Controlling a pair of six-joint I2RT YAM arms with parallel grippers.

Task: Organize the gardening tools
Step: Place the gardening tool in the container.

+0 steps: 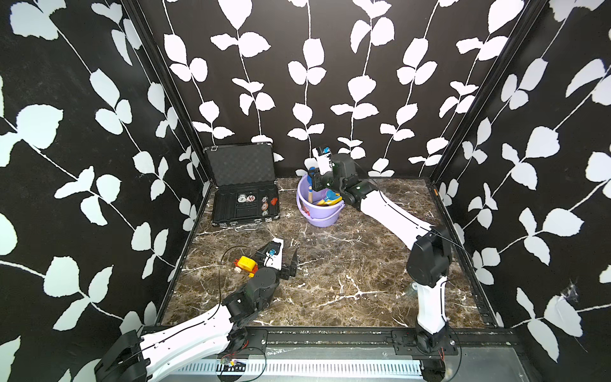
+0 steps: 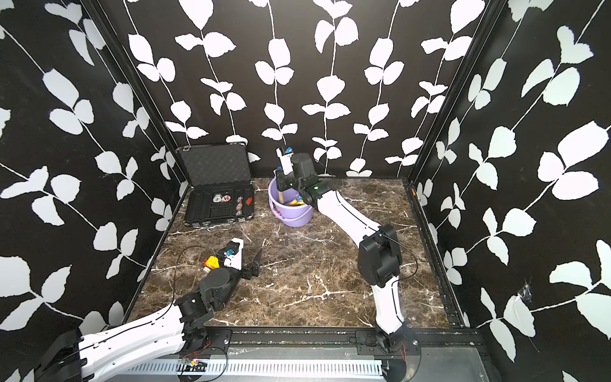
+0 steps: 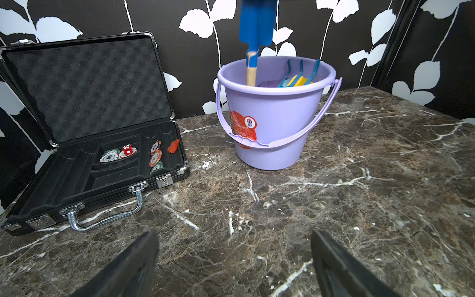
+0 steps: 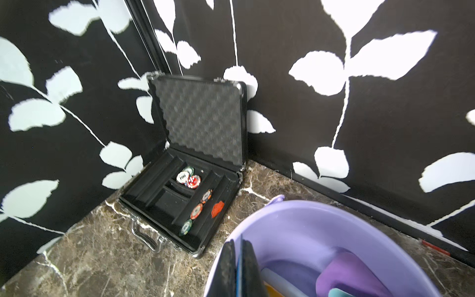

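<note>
My right gripper [image 1: 316, 182] [image 4: 239, 244] hangs over the lavender bucket [image 1: 322, 216] [image 3: 272, 128] at the back of the table. It is shut on the blade of a blue spade [image 3: 255, 23] [image 1: 311, 175]. The spade's wooden handle [image 3: 251, 75] points down inside the bucket's rim. Other gardening tools lie in the bucket: a light blue rake [image 3: 295, 72], a yellow one [image 3: 303, 81] and a purple one [image 4: 352, 272]. My left gripper [image 1: 286, 256] [image 3: 233, 234] sits low over the front left of the table, open, with only bare marble between its fingers.
An open black case [image 1: 244, 205] [image 3: 102, 164] with poker chips and a red die stands at the back left, next to the bucket. A yellow-and-red toy vehicle [image 1: 246, 264] lies just left of my left wrist. Patterned walls close in three sides.
</note>
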